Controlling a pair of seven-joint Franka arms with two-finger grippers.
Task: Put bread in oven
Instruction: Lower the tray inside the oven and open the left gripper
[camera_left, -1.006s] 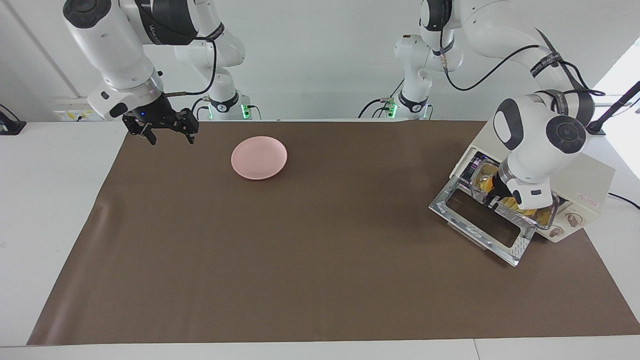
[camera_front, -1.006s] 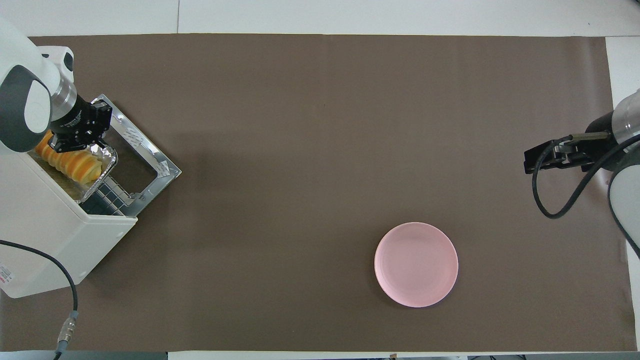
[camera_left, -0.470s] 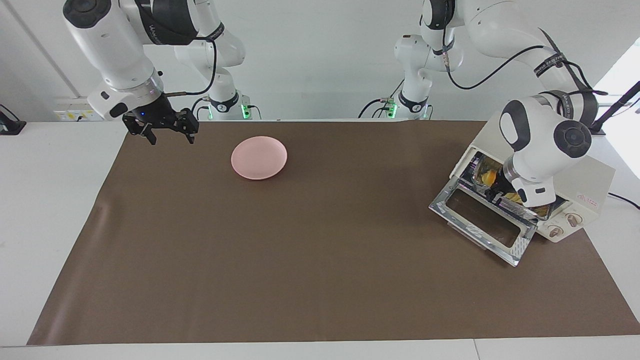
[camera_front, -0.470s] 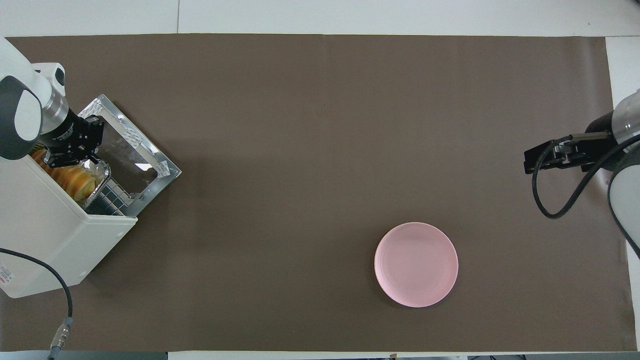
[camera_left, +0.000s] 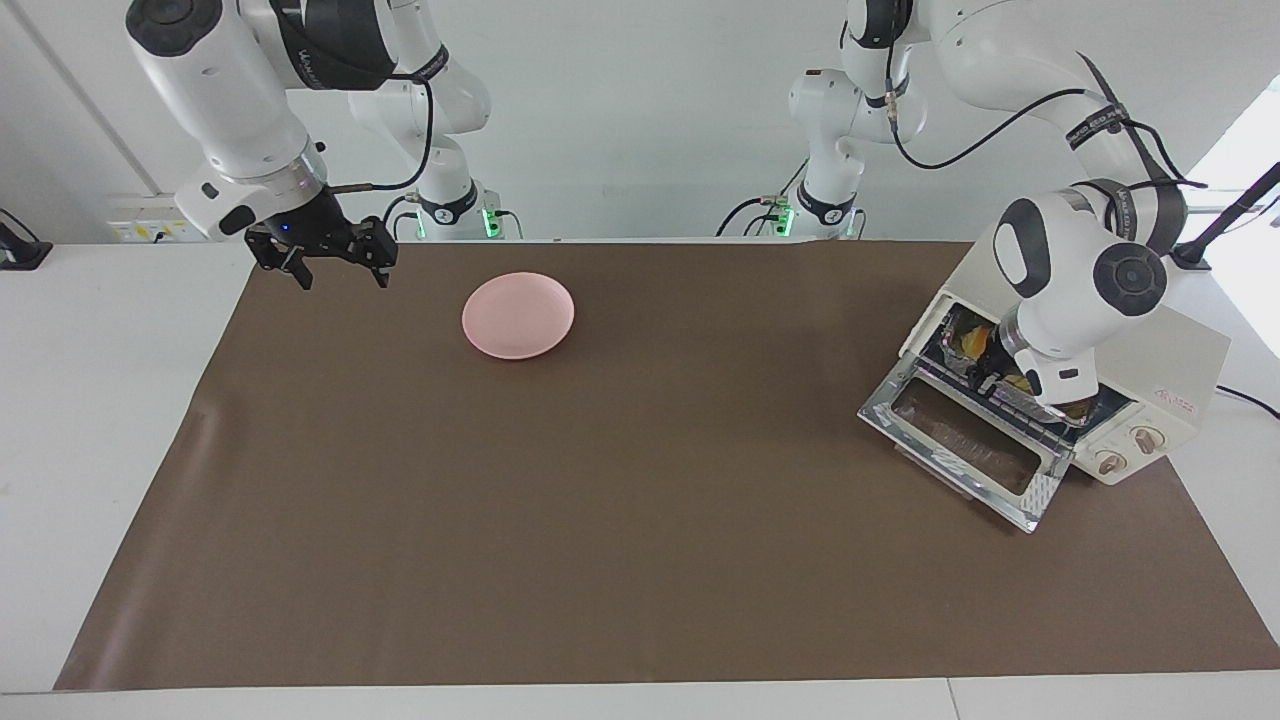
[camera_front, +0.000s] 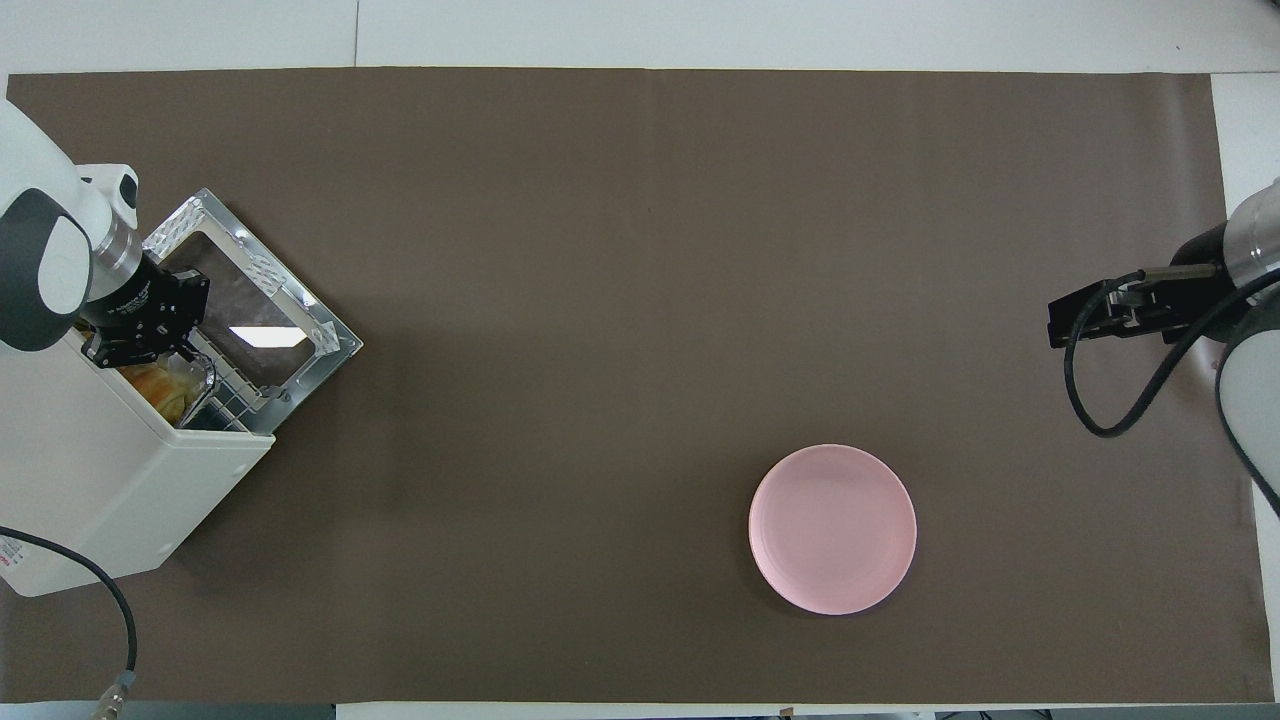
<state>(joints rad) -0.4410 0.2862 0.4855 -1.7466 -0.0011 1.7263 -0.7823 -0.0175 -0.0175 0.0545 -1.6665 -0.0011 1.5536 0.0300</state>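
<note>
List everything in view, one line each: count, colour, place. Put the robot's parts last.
oven: one, cream-white, at the left arm's end of the table, door dropped open.
foil tray: one, silver, on the rack inside the oven.
bread: one, yellow-orange, in the foil tray.
plate: one, pink, on the mat toward the right arm's end.
mat: one, brown, covering the table.
left gripper: black, shut, at the oven mouth on the tray's edge.
right gripper: black, open, waiting over the middle of the mat's right-arm end.
</note>
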